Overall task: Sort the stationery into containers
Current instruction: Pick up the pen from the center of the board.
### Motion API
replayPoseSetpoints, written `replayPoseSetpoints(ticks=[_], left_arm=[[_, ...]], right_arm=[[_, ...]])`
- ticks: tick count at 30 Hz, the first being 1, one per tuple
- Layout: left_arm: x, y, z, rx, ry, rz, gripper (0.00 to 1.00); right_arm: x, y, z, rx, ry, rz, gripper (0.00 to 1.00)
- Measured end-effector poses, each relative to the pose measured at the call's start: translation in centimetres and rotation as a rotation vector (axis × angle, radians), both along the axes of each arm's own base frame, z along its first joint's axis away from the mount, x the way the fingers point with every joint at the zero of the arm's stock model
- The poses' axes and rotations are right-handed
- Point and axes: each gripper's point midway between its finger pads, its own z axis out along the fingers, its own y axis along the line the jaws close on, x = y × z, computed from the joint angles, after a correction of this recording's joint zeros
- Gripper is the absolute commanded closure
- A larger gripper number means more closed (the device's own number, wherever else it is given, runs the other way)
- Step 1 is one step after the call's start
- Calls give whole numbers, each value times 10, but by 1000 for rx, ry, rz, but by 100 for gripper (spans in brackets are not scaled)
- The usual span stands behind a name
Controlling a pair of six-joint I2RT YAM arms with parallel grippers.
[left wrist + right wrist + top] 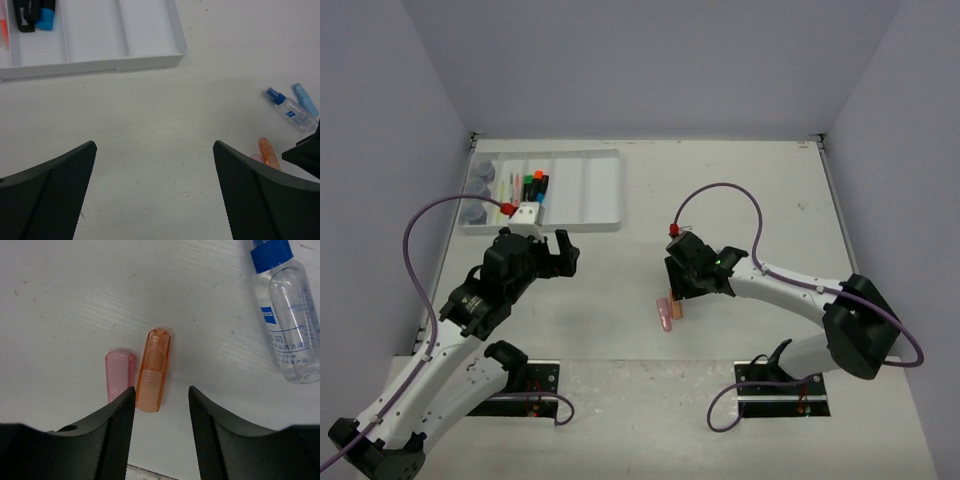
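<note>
Your right arm has its jaws low over the bench, a little toward 6 o'clock from the middle. They are open and straddle the orange eraser without clamping it: a clear gap shows on its 3 o'clock side, and the other finger is right at its edge. The pink eraser lies flat just beside it at 9 o'clock, partly under that finger. A clear bottle with a blue cap lies on the bench near 2 o'clock in the right wrist view. Your left arm holds its jaws wide open over bare bench, gripping nothing, just at 6 o'clock from the white tray. The tray sits toward 10 o'clock on the bench. Its 9 o'clock compartment holds the round grey-blue pots, and the highlighters lie a couple of compartments along. From the left wrist you can also see a blue eraser beside the bottle.
</note>
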Motion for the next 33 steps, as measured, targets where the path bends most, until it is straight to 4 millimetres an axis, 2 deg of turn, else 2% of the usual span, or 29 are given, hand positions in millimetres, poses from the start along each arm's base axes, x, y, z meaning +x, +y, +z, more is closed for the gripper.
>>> replayPoseSetpoints(ticks=[3, 7, 14, 22, 25, 28, 30, 33], left_arm=[[-2, -4, -10, 9, 25, -30, 0], [-3, -10, -11, -3, 27, -63, 0], [-5, -15, -9, -16, 25, -90, 0], [-4, -17, -2, -27, -4, -102, 0], [-4, -17, -2, -23, -8, -104, 0], [-3, -15, -2, -19, -9, -95, 0], [-3, -14, -3, -20, -6, -86, 0], [-4, -22, -2, -66, 10, -102, 0]], right_arm=[[-8, 8, 0, 8, 7, 17, 52], [-12, 12, -2, 11, 16, 18, 56], [-21, 11, -28, -53, 79, 13, 60], [-24, 8, -42, -93, 110, 1, 64], [-22, 7, -44, -103, 108, -3, 73], [-20, 5, -45, -116, 100, -10, 93], [-19, 4, -44, -120, 94, -16, 99], [-18, 0, -36, -124, 73, -18, 100]])
